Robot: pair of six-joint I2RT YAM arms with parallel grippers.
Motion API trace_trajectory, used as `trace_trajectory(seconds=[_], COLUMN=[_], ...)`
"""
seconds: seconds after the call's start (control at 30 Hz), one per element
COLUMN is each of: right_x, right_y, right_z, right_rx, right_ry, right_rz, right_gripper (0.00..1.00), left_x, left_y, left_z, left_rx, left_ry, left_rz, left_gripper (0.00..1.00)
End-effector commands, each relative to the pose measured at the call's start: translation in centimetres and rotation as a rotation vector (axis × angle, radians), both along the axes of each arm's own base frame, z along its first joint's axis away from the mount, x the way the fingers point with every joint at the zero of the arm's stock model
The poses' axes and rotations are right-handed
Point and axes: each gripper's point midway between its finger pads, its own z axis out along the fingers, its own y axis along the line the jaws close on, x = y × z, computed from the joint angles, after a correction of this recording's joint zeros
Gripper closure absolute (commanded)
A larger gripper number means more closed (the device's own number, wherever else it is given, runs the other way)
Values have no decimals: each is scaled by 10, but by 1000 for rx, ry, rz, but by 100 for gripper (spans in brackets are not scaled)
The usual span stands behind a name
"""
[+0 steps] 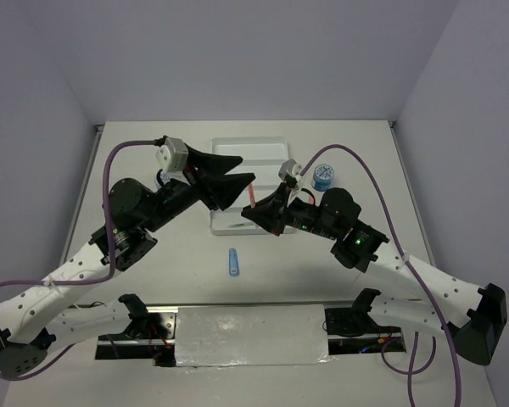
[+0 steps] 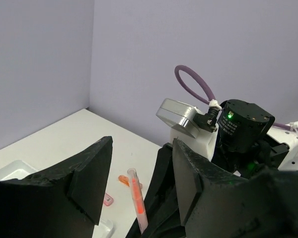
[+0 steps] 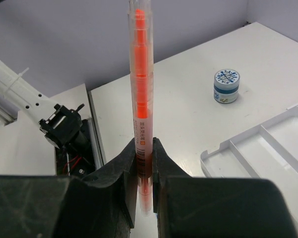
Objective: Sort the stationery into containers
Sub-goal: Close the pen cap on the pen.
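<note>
Gripping the orange pen [image 3: 140, 74] near one end, the right gripper [image 3: 144, 148] is clamped tight; the left gripper [image 2: 140, 158], jaws apart, holds nothing over the white tray [image 1: 250, 148].

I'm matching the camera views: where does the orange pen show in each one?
Top external: the orange pen sits at centre.
Left wrist: the pen stands at bottom centre.
Right wrist: the pen stands upright at centre.
Shared landmark: the right gripper, clamped on it.
</note>
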Motion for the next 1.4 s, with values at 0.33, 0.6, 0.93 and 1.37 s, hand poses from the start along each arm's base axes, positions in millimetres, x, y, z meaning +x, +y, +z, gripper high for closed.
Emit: trace_trajectory(seconds=[0.33,0.6,0.93,1.37], right_x=[-4,-2,-2,44], right_y=[3,4,6,2], right_z=[18,18,20,137], right_rx=[31,22,23,156], right_ry=[-38,-37,-40,-247], right_rz=[24,22,25,-125], right_gripper=[100,100,100,100], left_x=[9,10,10,27], left_y=[-9,-12,-16,-22], left_z=[-10,-21,-36,-117], left_rx=[25,33,47,162], left_ry=[-4,16,47,307], left_rz=[-26,-61,-83,-38], left_gripper=[51,50,91,100])
